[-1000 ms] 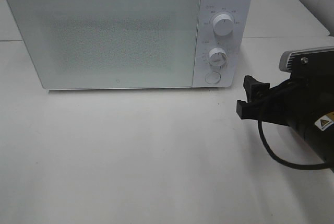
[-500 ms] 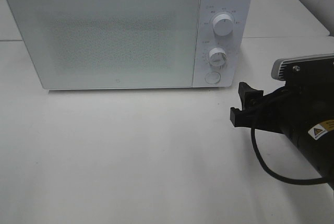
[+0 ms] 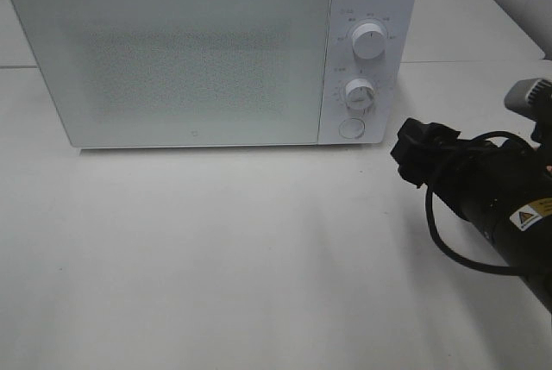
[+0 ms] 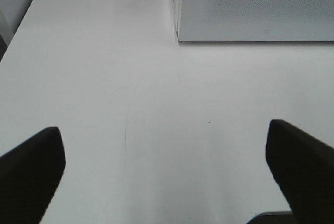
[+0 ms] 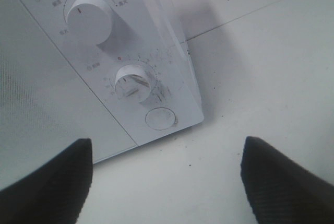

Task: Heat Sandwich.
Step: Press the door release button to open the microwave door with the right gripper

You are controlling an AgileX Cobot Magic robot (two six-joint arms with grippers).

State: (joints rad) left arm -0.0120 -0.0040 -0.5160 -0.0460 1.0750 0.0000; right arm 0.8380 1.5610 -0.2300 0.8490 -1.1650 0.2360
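The left end effector [image 4: 163, 127] hangs over the white surface [image 3: 216, 258] with its two dark fingers [image 4: 31, 169] spread wide, holding nothing and touching nothing; its wrist camera shows bare tabletop between them and the lower left corner of the microwave [image 3: 198, 59] ahead. The white microwave stands at the back of the surface, its frosted door [image 3: 172, 64] shut, so the sandwich is in no view and its place and condition cannot be told. On the panel right of the door sit an upper dial [image 3: 369, 43], a lower dial [image 3: 360, 92] and a round button [image 3: 350, 128] beneath them. The right end effector [image 3: 412, 150] hovers just beside the microwave's lower right front corner, apart from it, its jaws wide open and empty; its wrist camera looks between the fingers at both dials and the button. A black cable [image 3: 448, 249] loops below the right arm.
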